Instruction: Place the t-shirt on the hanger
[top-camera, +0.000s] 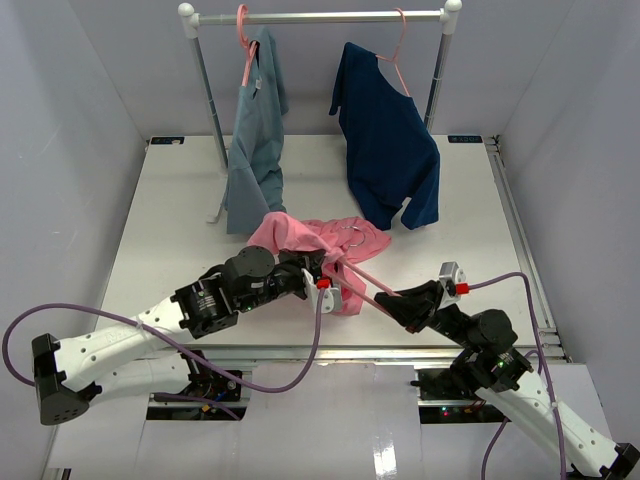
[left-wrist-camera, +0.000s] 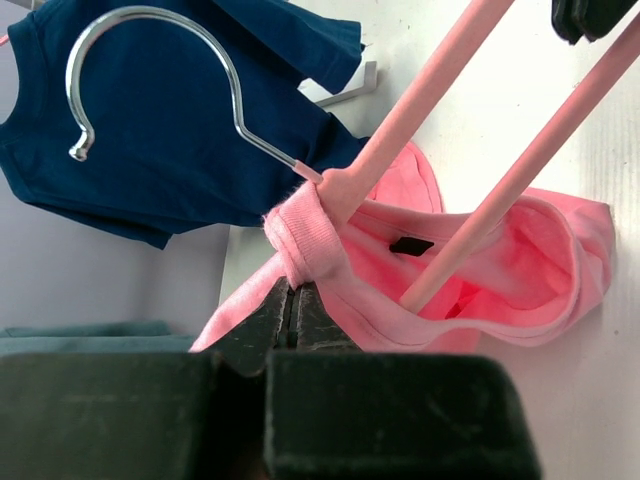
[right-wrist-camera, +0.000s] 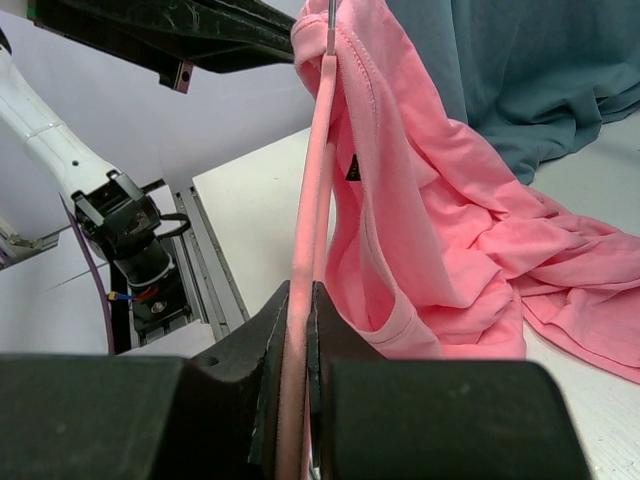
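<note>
The left claw (left-wrist-camera: 294, 300) is pressed together on the collar of the salmon-pink t-shirt (top-camera: 300, 235), which lies crumpled on the desk (top-camera: 170, 230) near the hanging navy shirt (top-camera: 385, 140). The right claw (right-wrist-camera: 297, 305) pinches 1 arm of the pink hanger (top-camera: 365, 279), whose neck pokes through that collar

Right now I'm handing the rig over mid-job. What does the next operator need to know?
Left gripper: shut on the t-shirt's collar.
Right gripper: shut on one arm of the hanger.
Done: the hook pokes out through the collar, which is bunched at its base.
Left: most of the t-shirt lies crumpled on the table; it needs spreading over both hanger arms.
</note>
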